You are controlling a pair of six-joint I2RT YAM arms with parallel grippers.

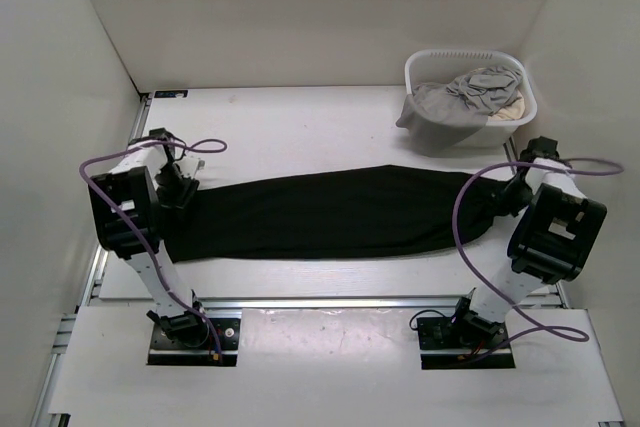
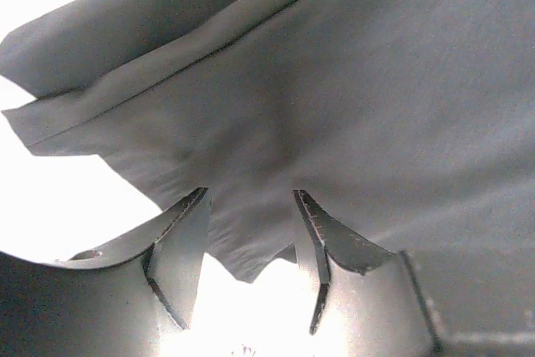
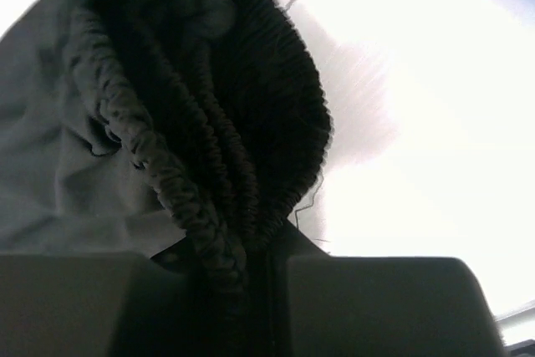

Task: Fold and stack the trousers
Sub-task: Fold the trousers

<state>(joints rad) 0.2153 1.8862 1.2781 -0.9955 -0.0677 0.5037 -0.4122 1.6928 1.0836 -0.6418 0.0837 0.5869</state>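
Observation:
The black trousers (image 1: 320,212) lie stretched flat across the table from left to right. My left gripper (image 1: 185,185) is at their left end. In the left wrist view its jaws (image 2: 251,200) are apart, with a hem corner of the trousers (image 2: 334,81) lying between the fingers (image 2: 180,248). My right gripper (image 1: 514,193) is at the right end. In the right wrist view it (image 3: 255,258) is shut on the bunched, ribbed waistband of the trousers (image 3: 251,106).
A white laundry basket (image 1: 432,60) stands at the back right, holding a grey garment (image 1: 470,92) and a beige cloth (image 1: 512,107). Walls enclose the table on the left, back and right. Purple cables loop off both arms.

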